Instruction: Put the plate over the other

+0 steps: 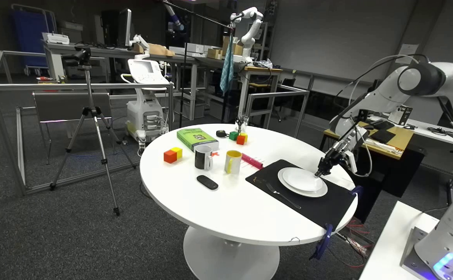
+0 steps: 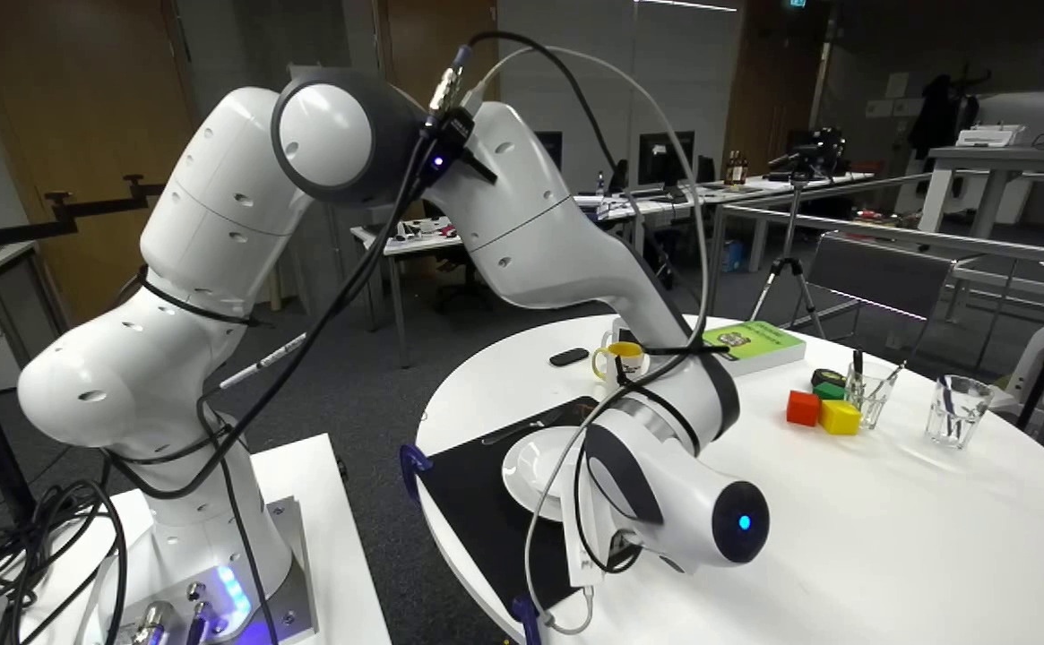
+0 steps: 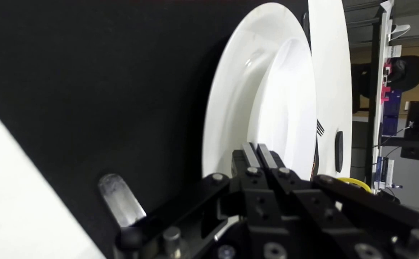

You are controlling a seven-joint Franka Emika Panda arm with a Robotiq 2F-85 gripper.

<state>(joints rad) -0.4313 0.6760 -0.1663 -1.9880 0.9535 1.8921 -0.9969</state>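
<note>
In the wrist view, found the upper plate (image 3: 294,93) right of centre, face up, with its hollow toward the right of the frame and, foreshortened, a near-vertical long axis. Found the lower plate (image 3: 223,108) beneath and around it, with rim showing to the left and above. Located the gripper (image 3: 255,145) at the bottom, right of centre, with fingers (image 3: 247,155) drawn in close and pinching the near rim of the upper plate. Could not tell full seating of the upper plate on the lower. Recorded a black mat (image 3: 123,90) underneath, a metal utensil end (image 3: 120,198) at lower left, and the tines of a fork (image 3: 320,128) just past the plates at right. In an exterior view, located both plates right of centre on the mat, with the upper plate offset toward the upper left. Noted the fork just beside them at lower left, on a slant down to the right. Listed a black-and-white mug (image 1: 202,158), a yellow-lined mug (image 1: 232,163) and a dark oblong object (image 1: 207,182) left of the mat, well apart from the plates. In an exterior view, found the plates at centre, partly hidden by the arm (image 2: 530,224), with the gripper's fingers also hidden. Noted a red block (image 2: 803,408), a yellow block (image 2: 840,417) and a drinking glass (image 2: 956,412) at right, well apart.
</note>
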